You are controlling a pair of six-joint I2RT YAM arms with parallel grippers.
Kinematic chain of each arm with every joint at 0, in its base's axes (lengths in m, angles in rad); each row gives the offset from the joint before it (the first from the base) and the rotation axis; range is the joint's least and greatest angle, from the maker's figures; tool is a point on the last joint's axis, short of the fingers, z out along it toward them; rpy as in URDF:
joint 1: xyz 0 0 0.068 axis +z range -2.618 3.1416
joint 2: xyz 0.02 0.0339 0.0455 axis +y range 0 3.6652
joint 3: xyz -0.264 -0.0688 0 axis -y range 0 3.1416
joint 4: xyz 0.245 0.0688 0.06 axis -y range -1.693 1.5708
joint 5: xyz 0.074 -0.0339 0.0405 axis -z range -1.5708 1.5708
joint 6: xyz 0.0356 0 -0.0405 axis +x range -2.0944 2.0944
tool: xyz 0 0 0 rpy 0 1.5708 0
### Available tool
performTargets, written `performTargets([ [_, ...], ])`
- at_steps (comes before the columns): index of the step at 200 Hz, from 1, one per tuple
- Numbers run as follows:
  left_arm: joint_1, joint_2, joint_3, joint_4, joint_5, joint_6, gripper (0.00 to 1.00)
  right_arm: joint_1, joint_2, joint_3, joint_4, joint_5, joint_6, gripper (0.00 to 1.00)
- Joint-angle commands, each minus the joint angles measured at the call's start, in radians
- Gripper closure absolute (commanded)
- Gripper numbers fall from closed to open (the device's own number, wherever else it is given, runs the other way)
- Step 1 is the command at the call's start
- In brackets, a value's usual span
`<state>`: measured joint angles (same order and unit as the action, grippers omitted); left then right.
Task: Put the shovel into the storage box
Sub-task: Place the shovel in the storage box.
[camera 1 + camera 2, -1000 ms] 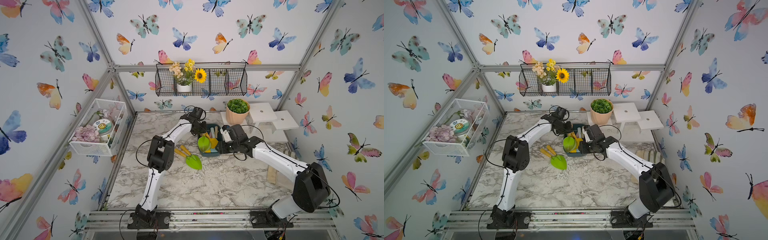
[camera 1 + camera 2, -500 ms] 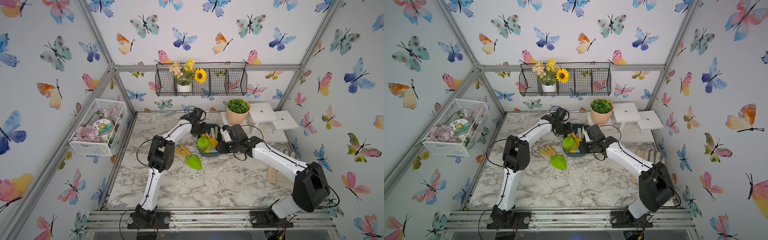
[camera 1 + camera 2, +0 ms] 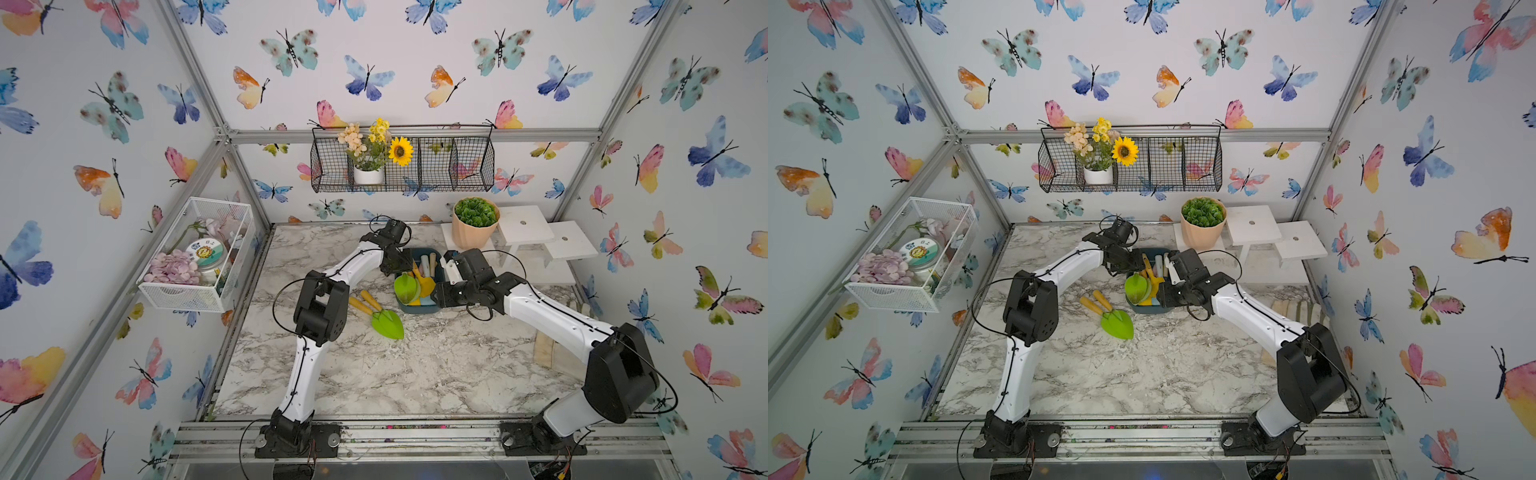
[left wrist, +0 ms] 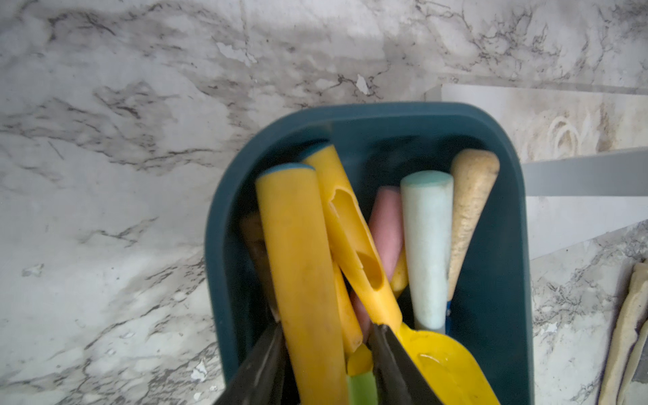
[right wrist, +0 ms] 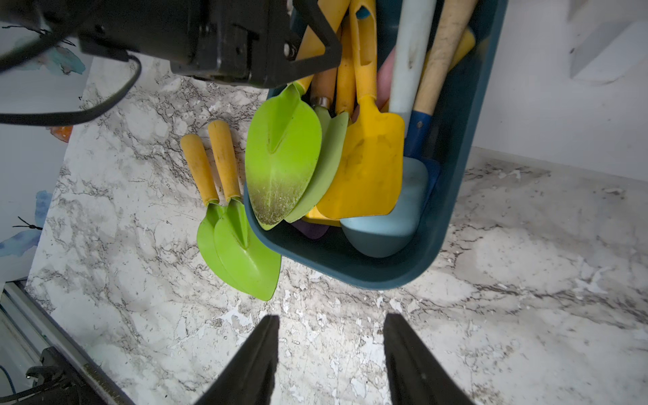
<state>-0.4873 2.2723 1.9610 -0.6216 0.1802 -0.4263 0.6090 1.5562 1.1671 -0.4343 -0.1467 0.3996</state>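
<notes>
The left claw (image 4: 328,329) has just let go. A second ago it was clenched on the shovel's handle; now its jaws stand parted on either side of that yellow handle (image 4: 301,259), with a clear gap on one side and nothing gripped. In both top views the arm itself sits where it did, hanging over the far end of the box (image 4: 505,245), so the release is the only change. The shovel (image 5: 282,154) now rests by its own weight inside the box. Its handle slants down among the other tools (image 4: 426,245), and its green blade (image 3: 405,286) lies uppermost on the pile, the tip reaching over the rim at the near corner. I judge this shovel as placed, though the blade rides high and a careless withdrawal could catch the handle and drag it out; a straight lift away looks like the safe next move. Outside the box, just beside that corner, a spare pair (image 5: 238,242) of green shovels lies stacked on the table (image 5: 491,298), not yet stored, so the task likely has more rounds to go. The right claw (image 5: 328,350) hangs released and empty over bare marble by the box's near end, unchanged over the same second.
</notes>
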Motion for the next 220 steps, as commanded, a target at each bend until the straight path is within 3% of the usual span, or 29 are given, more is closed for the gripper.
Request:
performTargets([
  [1,0.009,-0.082,-0.022,-0.011,-0.015,0.016,0.53,-0.005,0.016,0.025,-0.004,-0.007,0.005,0.47],
  [68,0.005,-0.169,-0.144,0.036,0.018,-0.008,0.55,-0.005,0.016,0.018,0.013,-0.020,0.010,0.47],
  [171,-0.036,-0.074,-0.173,0.102,0.128,-0.071,0.80,-0.005,-0.004,-0.006,0.009,0.001,0.013,0.47],
  [220,-0.036,-0.112,-0.193,0.076,0.028,-0.055,0.82,-0.005,-0.003,-0.004,0.006,0.007,0.010,0.47],
])
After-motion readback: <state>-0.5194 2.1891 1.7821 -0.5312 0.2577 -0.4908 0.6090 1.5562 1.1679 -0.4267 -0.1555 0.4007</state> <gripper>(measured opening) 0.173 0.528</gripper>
